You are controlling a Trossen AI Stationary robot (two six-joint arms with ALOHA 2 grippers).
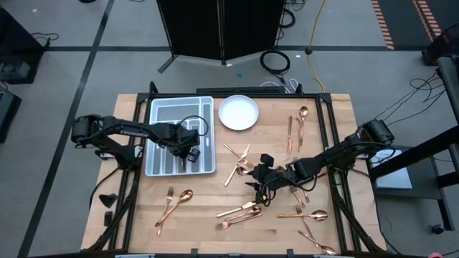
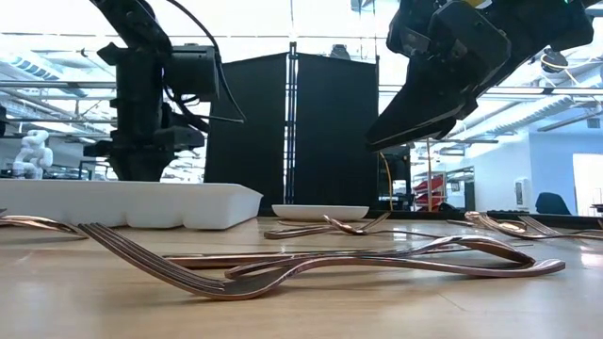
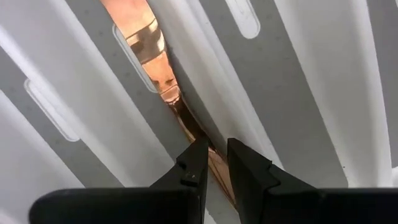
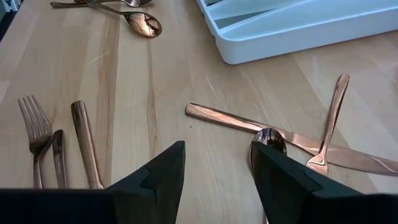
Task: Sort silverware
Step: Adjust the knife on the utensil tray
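nearest, copper forks lie on the table. farther back, right gripper hovers spread, unladen, over a spoon. beyond, left gripper, fingers narrowly parted around a copper handle, is inside the tray.

A grey floor crossed by dark lines is seen around the wooden tabletop. A black screen is stood at the top middle of the frame. A yellow cable is laid beside it. Bright ceiling lights are seen behind.
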